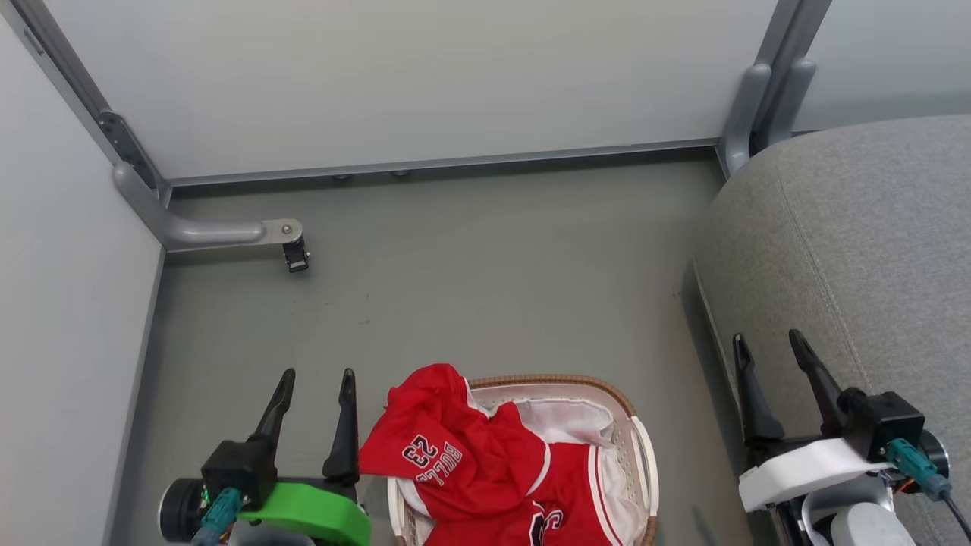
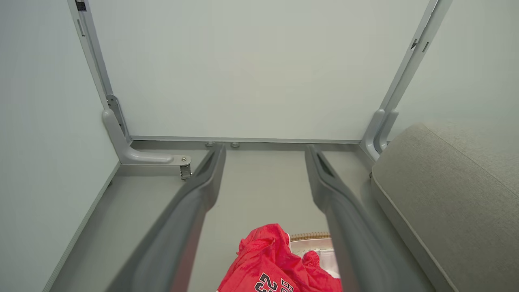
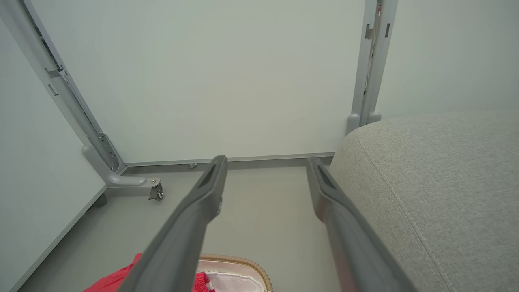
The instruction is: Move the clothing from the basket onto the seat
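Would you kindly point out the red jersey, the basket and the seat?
red jersey (image 1: pixel 434 458), head view, lettered panel.
basket (image 1: pixel 554 378), head view, brown rim.
seat (image 1: pixel 872 250), head view, cushion top.

Red basketball clothing (image 1: pixel 470 455) is lying in the oval cream plastic basket (image 1: pixel 557 381), draping over its left rim. Basket is sitting on grey floor (image 1: pixel 470 288). Large light grey fabric seat (image 1: pixel 857 250) is standing right of it, apart. Left gripper (image 1: pixel 318 373) is hovering just left of the clothing; right gripper (image 1: pixel 766 336) is hovering at the seat's left edge.
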### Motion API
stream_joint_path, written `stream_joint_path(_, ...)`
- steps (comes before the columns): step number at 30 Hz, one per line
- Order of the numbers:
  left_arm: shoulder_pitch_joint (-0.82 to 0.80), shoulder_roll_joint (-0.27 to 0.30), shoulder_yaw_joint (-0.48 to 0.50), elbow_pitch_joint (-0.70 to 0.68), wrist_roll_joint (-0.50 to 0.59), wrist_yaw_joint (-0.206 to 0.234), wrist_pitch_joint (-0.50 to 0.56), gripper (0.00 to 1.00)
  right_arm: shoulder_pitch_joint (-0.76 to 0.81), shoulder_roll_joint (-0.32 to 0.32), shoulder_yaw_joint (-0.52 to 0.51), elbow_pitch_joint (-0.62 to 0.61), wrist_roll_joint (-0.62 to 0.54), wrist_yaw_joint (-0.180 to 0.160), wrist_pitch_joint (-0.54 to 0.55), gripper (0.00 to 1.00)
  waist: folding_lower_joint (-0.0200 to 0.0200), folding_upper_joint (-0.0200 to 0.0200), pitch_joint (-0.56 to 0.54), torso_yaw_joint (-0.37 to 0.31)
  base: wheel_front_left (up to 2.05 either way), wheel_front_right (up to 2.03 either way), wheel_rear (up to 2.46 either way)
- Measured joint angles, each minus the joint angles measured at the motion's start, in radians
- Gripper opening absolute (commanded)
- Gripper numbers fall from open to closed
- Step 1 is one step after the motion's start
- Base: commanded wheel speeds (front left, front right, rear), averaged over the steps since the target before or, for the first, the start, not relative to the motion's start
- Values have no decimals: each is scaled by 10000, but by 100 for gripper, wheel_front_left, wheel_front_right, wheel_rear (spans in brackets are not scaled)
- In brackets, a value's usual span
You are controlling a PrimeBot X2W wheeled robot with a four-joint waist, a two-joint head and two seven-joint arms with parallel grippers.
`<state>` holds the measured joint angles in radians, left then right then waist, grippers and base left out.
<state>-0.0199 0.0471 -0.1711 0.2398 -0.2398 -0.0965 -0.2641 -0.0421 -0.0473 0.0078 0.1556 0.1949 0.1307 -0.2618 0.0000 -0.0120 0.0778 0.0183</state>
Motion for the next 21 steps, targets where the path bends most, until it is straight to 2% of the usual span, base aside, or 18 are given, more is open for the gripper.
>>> stream_joint_path(7,-1258,6,-744,685,744,-105,-6,100,-539,-2,-330,-328,-35,2,-2,100,0,0,718,28,0,0,0)
stream_joint_path(12,-2825,-2,-1833,2324,1645,-267,-6,100,-1052,-8,-744,-673,-105,2,-2,100,0,0,1524,37,0,0,0)
stream_joint_path(21,-5692,17,-4008,5187,2500,-320,-6,100,-2411,-12,-1085,-1317,-21,2,-2,100,1,0,3471,-62,0,0,0)
